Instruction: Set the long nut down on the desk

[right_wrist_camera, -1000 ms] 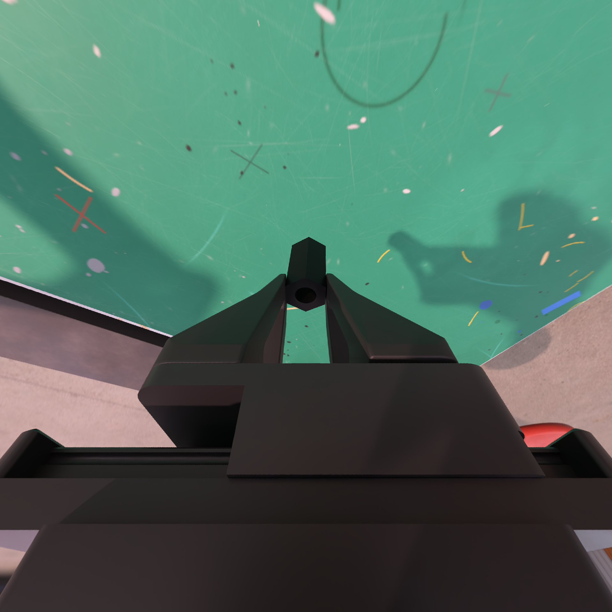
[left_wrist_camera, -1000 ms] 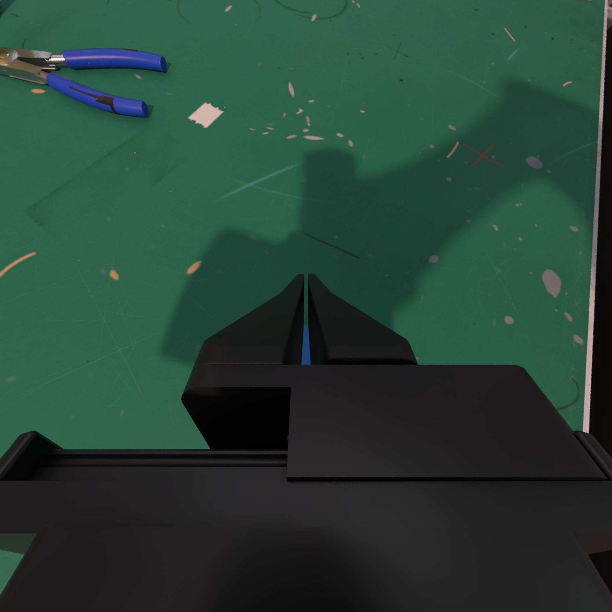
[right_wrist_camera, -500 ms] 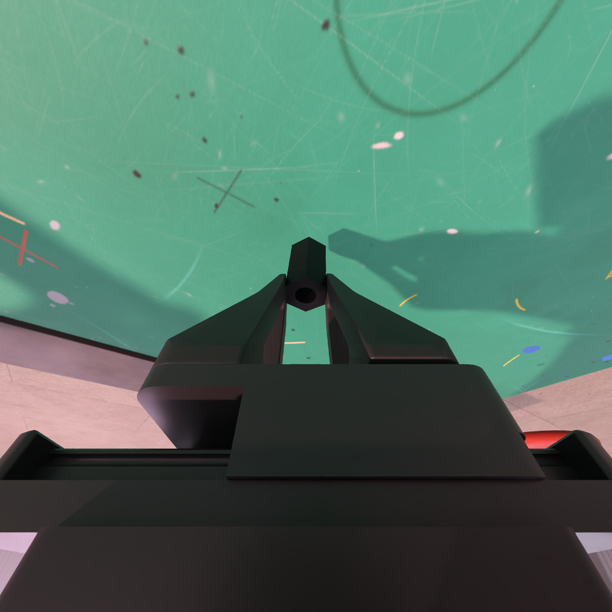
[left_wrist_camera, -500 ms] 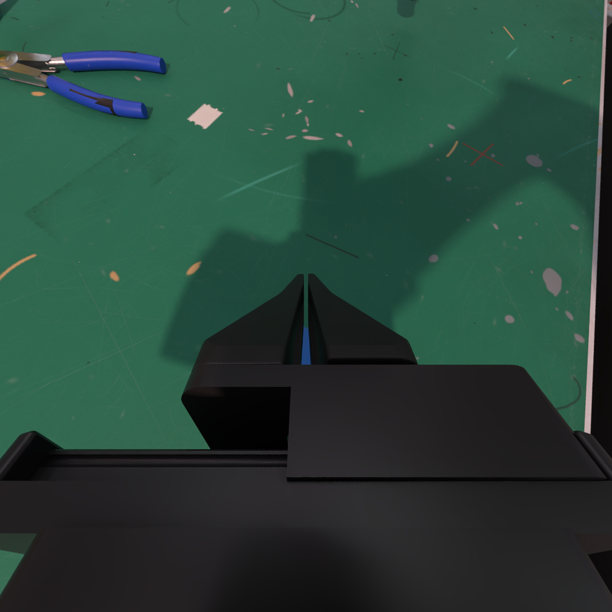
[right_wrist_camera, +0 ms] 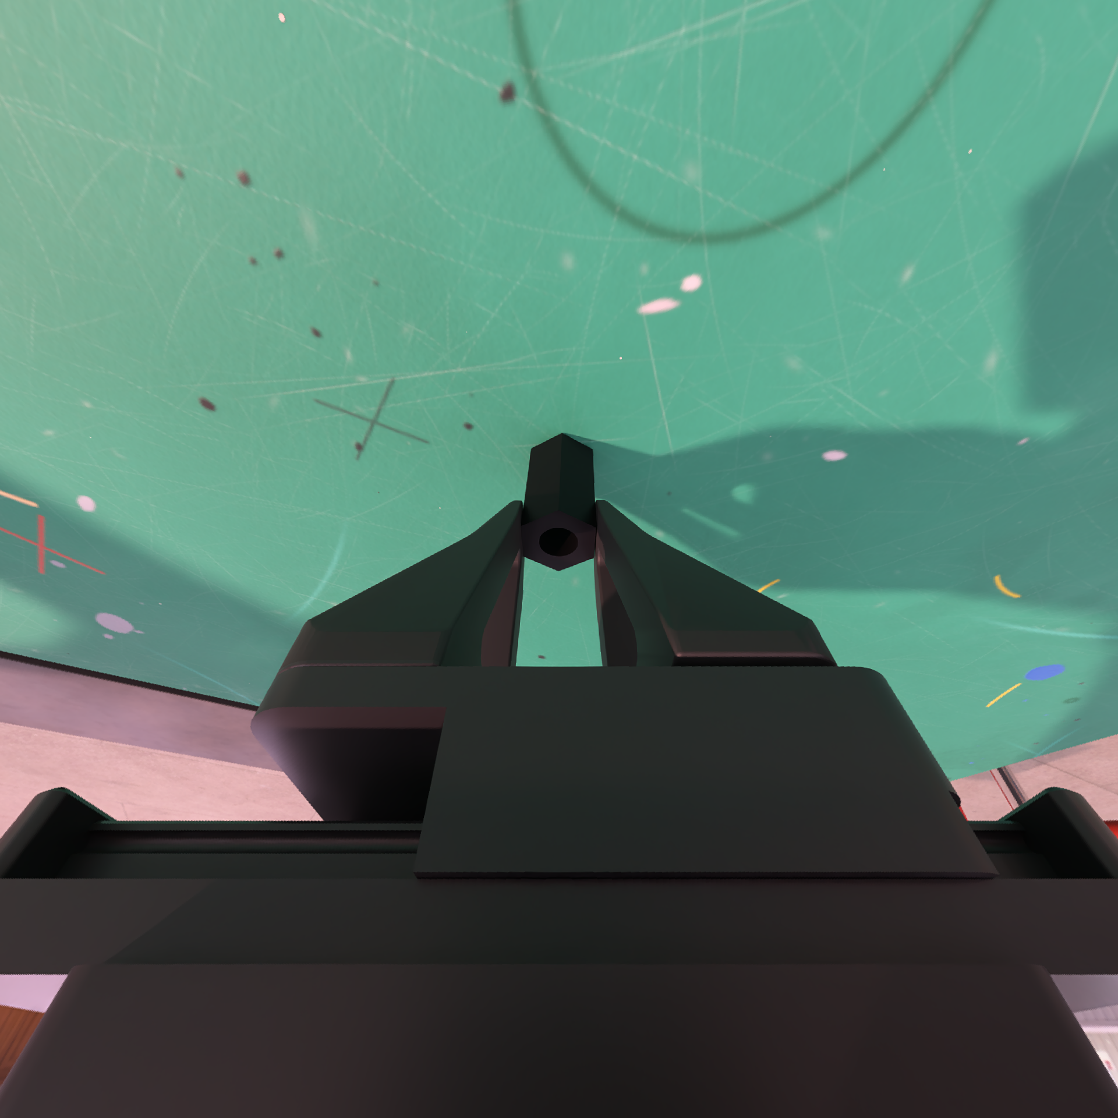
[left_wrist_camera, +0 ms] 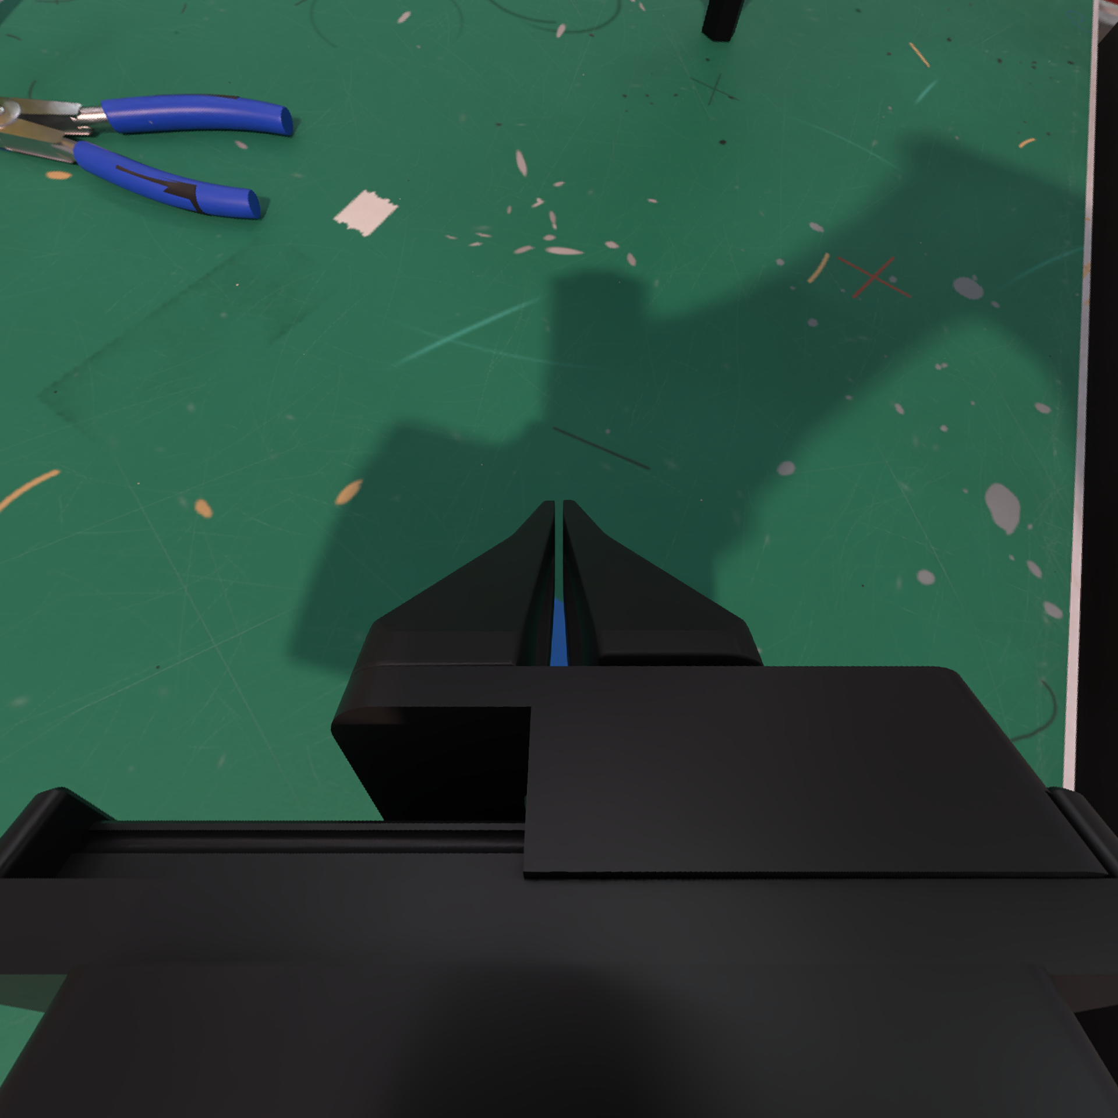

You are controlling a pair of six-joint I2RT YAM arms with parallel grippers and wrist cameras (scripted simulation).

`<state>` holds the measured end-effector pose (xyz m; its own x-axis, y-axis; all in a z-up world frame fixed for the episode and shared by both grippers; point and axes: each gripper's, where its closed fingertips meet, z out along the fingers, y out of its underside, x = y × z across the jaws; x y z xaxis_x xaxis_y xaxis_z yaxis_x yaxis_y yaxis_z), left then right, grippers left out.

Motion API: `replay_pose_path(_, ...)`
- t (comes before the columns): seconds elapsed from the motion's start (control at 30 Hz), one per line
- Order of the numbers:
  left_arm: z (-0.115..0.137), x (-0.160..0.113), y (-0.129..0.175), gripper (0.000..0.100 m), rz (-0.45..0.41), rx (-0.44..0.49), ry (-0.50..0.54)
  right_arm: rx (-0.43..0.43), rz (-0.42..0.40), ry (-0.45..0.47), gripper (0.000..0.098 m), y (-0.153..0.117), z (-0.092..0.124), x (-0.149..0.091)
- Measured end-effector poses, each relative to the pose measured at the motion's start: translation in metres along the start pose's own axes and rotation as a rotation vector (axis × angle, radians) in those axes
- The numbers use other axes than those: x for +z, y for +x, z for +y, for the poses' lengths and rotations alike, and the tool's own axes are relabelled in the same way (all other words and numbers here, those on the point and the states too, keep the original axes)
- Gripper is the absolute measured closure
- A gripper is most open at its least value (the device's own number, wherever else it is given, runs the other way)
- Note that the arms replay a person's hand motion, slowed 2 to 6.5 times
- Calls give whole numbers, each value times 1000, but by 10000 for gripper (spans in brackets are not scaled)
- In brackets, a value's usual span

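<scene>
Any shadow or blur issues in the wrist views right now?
Left wrist view: sharp; a broad arm shadow darkens the green mat ahead of the shut left gripper. Right wrist view: mat marks look soft; a shadow meets the long nut tip, held by the right gripper.

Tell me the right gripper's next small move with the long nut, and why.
Probably lower a touch more, then open. The right gripper is shut on the long nut, whose far end meets its own shadow on the green desk mat; real contact cannot be told. The left gripper is shut, clear of it.
</scene>
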<state>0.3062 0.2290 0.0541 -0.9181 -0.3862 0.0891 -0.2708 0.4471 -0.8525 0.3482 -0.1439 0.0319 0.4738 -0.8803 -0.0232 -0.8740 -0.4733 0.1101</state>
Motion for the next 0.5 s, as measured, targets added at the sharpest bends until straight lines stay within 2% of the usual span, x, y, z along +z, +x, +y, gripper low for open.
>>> replay_pose_path(0.2,0,0,0,980,1,2,0,20,11,24,693,1,6,-7)
replay_pose_path(0.37,0,0,0,980,1,2,0,28,24,44,693,3,14,-15)
replay_pose_path(0.5,0,0,0,980,1,2,0,25,50,30,740,4,25,-16)
